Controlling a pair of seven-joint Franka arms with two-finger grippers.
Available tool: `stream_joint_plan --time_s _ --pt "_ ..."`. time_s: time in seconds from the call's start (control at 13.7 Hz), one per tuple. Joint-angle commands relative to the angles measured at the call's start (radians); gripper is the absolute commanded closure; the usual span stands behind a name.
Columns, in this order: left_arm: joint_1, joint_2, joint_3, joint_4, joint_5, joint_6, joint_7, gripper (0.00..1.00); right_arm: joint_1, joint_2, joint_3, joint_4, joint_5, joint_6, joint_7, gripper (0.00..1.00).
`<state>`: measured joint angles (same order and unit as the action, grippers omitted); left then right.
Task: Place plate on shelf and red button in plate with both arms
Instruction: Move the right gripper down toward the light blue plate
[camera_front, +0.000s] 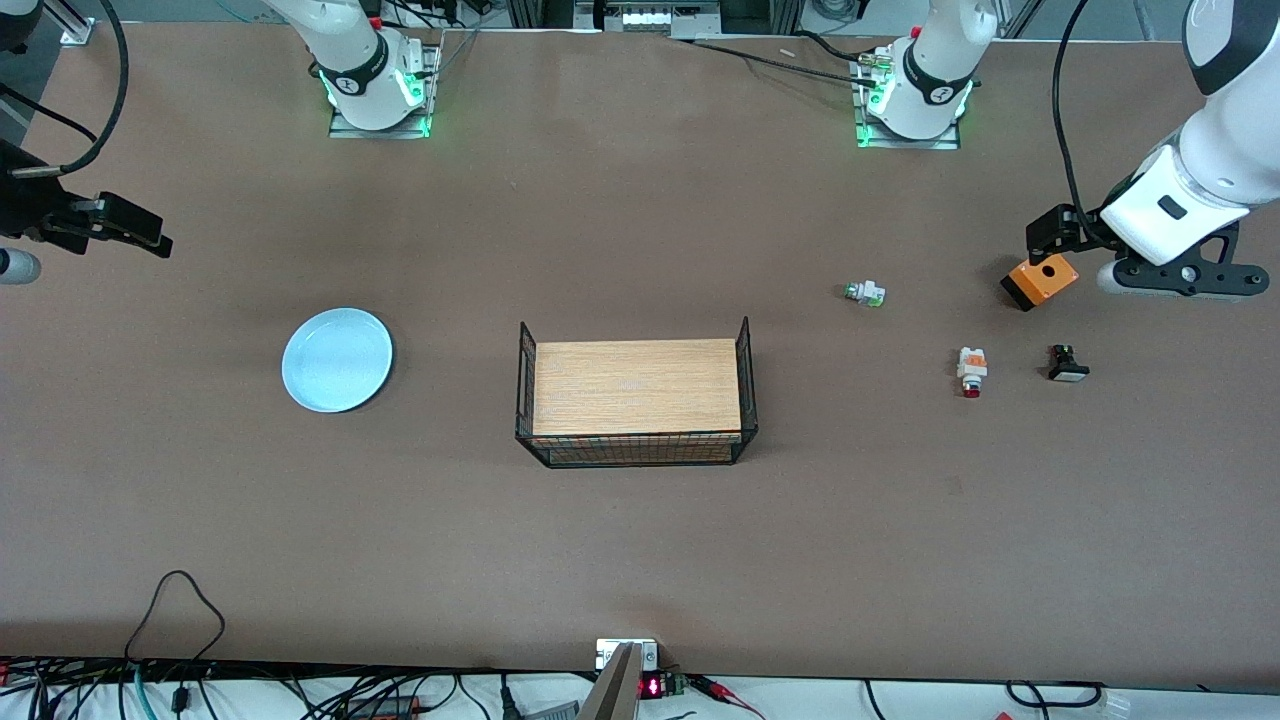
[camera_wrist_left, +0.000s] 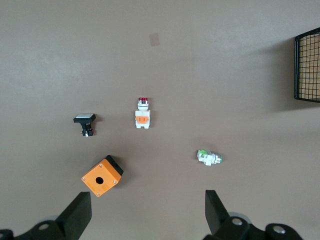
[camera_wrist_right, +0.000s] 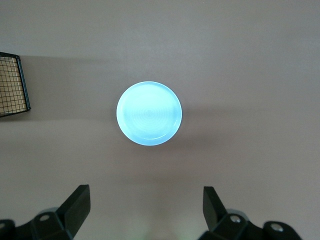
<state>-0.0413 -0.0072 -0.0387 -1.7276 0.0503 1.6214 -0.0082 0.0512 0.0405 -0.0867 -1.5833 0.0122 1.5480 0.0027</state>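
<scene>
I am holding my left gripper (camera_wrist_left: 145, 215) and right gripper (camera_wrist_right: 145, 212) spread and empty above the table, needing to centre over the red button (camera_front: 971, 372) lying beside the black part (camera_front: 1067, 364) and over the plate (camera_front: 337, 359) resting toward the right arm's end.

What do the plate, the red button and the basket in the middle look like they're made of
The plate: glossy pale-blue plastic or glazed ceramic; it shines evenly, so either fits. The red button: moulded plastic, matte white body, orange block, red tip. The basket: thin black wire mesh walls, with a light wood-grain board as its floor.
</scene>
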Motion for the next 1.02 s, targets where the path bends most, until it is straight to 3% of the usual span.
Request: stream_joint_plan --time_s 0.0,0.44,0.66,0.95 --pt "-0.008 -0.004 0.003 0.020 -0.007 -0.025 0.002 0.00 0.003 -0.016 0.004 -0.009 -0.015 -0.011 -0.001 0.00" --pt "-0.008 -0.002 0.003 0.020 -0.007 -0.023 0.002 0.00 -0.001 0.007 0.002 -0.001 -0.017 -0.003 -0.006 0.00" --pt "-0.008 -0.002 -0.001 0.020 -0.007 -0.023 0.002 0.00 -0.016 0.074 -0.007 -0.001 0.012 0.004 0.007 0.00" --pt "-0.008 -0.004 -0.003 0.020 -0.007 -0.025 0.002 0.00 -0.010 0.199 -0.007 -0.009 -0.032 0.101 0.011 0.00"
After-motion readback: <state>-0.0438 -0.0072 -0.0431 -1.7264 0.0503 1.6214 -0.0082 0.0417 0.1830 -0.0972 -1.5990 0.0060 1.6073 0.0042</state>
